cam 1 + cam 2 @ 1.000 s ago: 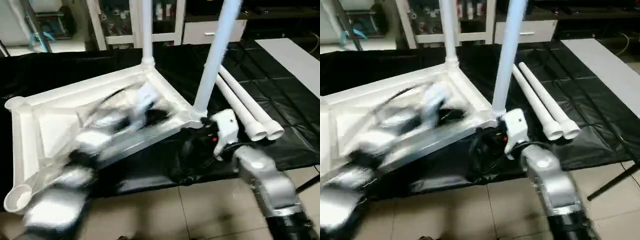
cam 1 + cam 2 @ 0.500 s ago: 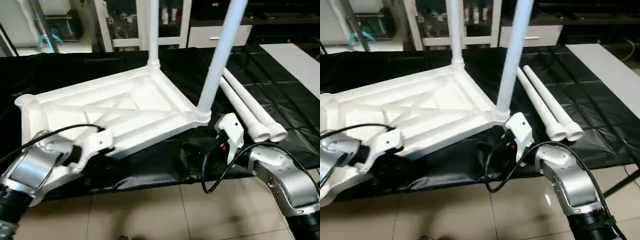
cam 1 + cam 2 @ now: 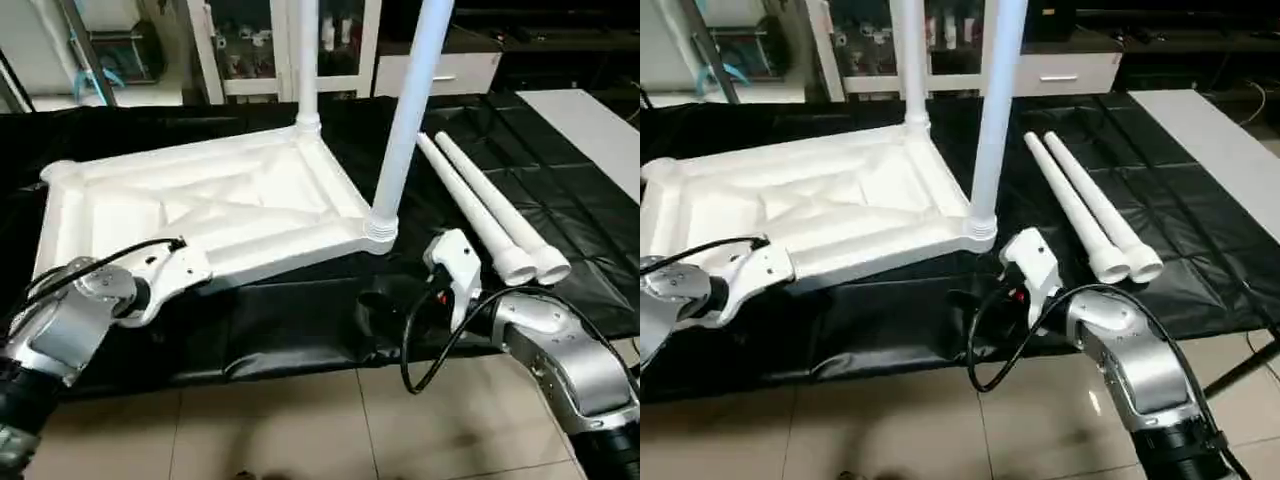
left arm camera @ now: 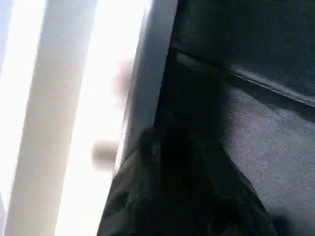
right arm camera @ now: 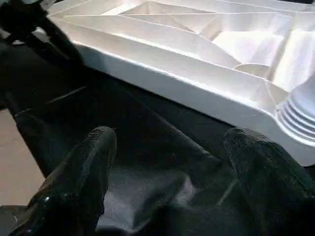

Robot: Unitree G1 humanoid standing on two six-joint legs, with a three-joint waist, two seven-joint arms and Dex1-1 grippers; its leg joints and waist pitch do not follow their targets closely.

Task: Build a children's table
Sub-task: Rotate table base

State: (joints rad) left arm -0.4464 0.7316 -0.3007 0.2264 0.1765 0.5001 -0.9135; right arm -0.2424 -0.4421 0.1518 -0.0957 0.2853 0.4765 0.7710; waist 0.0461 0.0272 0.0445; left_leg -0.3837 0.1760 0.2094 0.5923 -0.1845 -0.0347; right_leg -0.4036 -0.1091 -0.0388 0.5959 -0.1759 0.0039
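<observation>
Head views: upturned tabletop lay ribbed side up on the black cloth. Two legs stood fitted in the right-hand corner sockets. Two loose legs lay side by side on the cloth to the right, well apart from both arms. Far-left corner socket stood empty. Left gripper sat at the top's near rim; right gripper hung low before the near-right corner.

Left wrist view: looked close along the bright white rim, with dark cloth beside it. Could not tell whether clamped on the rim or merely next to it.

Right wrist view: right gripper splayed wide, its fingers well apart, nothing between them but cloth. Faced the top's near wall and the ringed socket without touching either.

Judged halfway through: third leg due. Next move probably calls for moving the right gripper in to the near-right corner while the left stays at the rim, so both take hold of the top.
</observation>
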